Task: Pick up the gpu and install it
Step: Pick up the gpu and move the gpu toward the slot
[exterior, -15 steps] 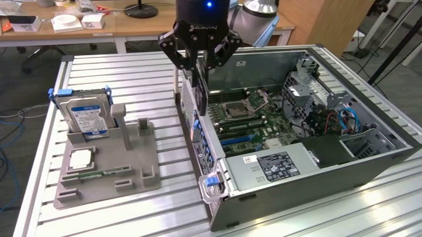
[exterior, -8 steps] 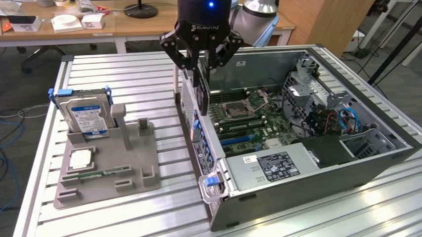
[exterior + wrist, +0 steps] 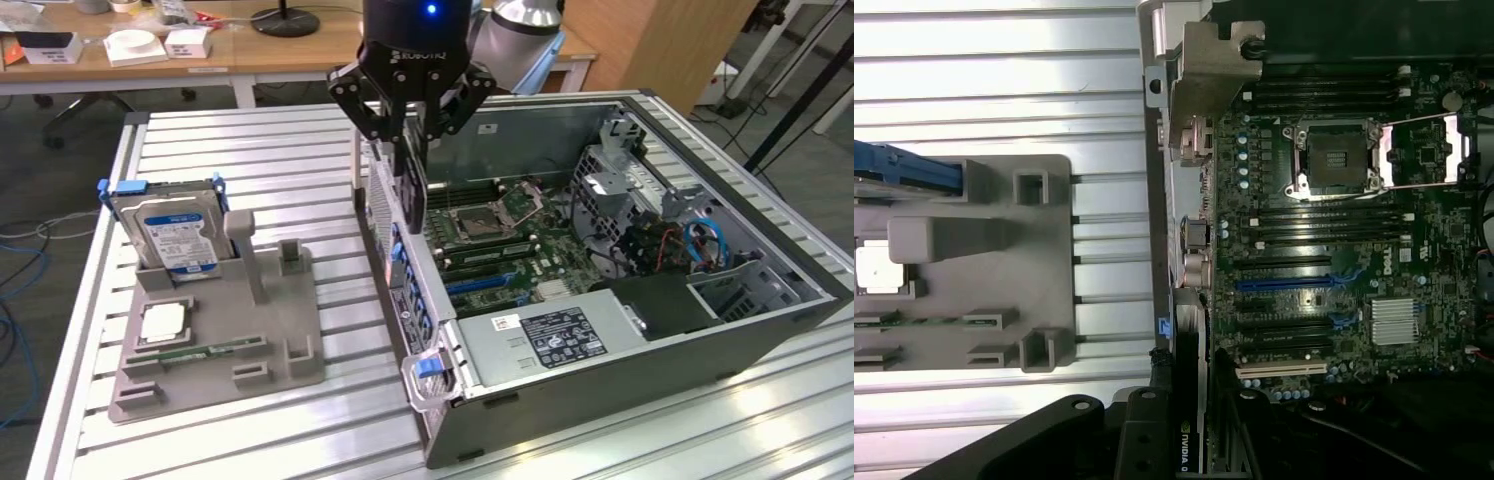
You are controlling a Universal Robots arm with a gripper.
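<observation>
Aluminium worktop (image 3: 240, 140), slatted, silver; carries every item listed below.

Computer case (image 3: 641, 390): dark grey, lying on its side with the open face up, toward the exterior view's right.

Motherboard (image 3: 501, 240): flat on the case floor, with a processor socket (image 3: 478, 222) and rows of black and blue slots.

Holder (image 3: 267, 360): grey moulded block, just beside the case on the exterior view's left.

Arm (image 3: 416, 20): black, reaching down from above over the case's rear wall. Jaws narrow, clamped on the upper edge of the gpu.

Gpu (image 3: 410, 195): thin dark card, upright and edge-on, hanging from the jaws along the rear wall, its lower edge well above the motherboard's slots. It sits in no slot.

Hard drive (image 3: 171, 232): silver with a blue label, upright in the holder's far end.

Processor (image 3: 163, 322): square and pale, flat in the holder.

Memory stick (image 3: 200, 353): narrow and green, lying beside the processor.
</observation>
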